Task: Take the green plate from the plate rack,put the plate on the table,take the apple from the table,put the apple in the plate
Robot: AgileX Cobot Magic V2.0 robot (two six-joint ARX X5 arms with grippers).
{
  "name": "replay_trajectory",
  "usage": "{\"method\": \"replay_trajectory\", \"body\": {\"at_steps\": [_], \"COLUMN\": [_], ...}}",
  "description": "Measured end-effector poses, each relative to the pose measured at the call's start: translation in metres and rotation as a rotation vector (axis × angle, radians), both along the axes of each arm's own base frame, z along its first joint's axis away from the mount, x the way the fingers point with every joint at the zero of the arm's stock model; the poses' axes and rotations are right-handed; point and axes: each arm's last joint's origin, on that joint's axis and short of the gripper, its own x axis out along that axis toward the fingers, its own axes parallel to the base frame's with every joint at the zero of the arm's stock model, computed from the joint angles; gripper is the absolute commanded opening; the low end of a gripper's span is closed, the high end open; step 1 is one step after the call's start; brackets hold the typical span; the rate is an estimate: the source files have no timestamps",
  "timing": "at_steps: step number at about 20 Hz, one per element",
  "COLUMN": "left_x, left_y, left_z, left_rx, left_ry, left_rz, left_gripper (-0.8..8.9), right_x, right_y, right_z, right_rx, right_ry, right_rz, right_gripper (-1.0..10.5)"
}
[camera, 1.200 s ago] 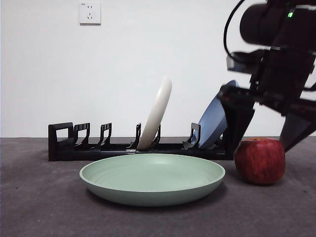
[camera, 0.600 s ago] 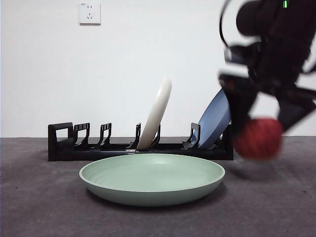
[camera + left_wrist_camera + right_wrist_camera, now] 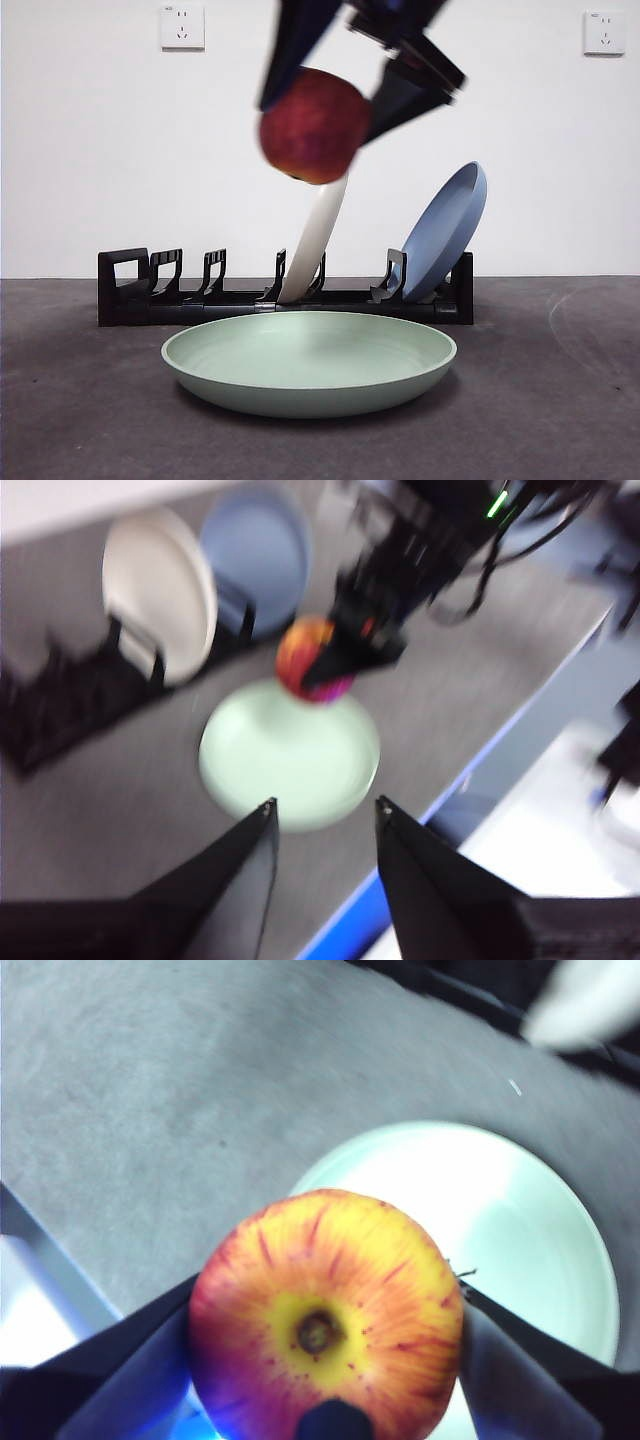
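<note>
The right gripper (image 3: 325, 1360) clamps the apple (image 3: 326, 1315) above the green plate (image 3: 520, 1230) on the table (image 3: 150, 1110).

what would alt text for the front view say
The right gripper holds a red apple in the air above a green plate lying flat on the dark grey table. Behind stands a black plate rack with a white plate and a blue plate on edge, against a white wall.
</note>
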Motion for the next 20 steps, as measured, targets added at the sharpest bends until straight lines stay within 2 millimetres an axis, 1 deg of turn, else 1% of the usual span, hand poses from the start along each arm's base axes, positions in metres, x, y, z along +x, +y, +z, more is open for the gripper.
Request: {"method": "replay_trajectory", "body": {"at_steps": [2, 3, 5, 9, 14, 17, 19, 20], "left_x": [0.005, 0.007, 0.01, 0.011, 0.011, 0.011, 0.011, 0.011], "left_y": [-0.007, -0.011, -0.017, -0.02, -0.019, -0.018, -0.018, -0.018], "left_z": [-0.007, -0.007, -0.008, -0.009, -0.008, -0.008, -0.008, -0.008], "left_rx": [0.096, 0.106, 0.123, 0.128, 0.119, 0.115, 0.113, 0.113], "left_ry": [0.036, 0.041, 0.056, 0.064, 0.065, 0.069, 0.071, 0.072], "left_rz": [0.045, 0.055, 0.059, 0.064, 0.068, 0.072, 0.074, 0.075], "left_gripper": [1.61, 1.61, 1.61, 1.61, 1.61, 1.61, 1.61, 1.61], "right_x": [-0.008, -0.009, -0.003, 0.012, 0.022, 0.025, 0.026, 0.026], "right_y": [0.013, 0.017, 0.021, 0.033, 0.045, 0.049, 0.049, 0.049], "right_z": [0.0, -0.002, -0.011, -0.049, -0.091, -0.108, -0.11, -0.11], "right_rx": [-0.038, -0.055, -0.093, -0.198, -0.293, -0.33, -0.334, -0.334], "right_ry": [-0.074, -0.1, -0.099, -0.037, 0.042, 0.073, 0.076, 0.075], "right_rz": [-0.014, -0.029, -0.051, -0.065, -0.054, -0.05, -0.05, -0.05], "right_gripper": [-0.1, -0.1, -0.1, -0.1, -0.1, -0.1, 0.0, 0.4]}}
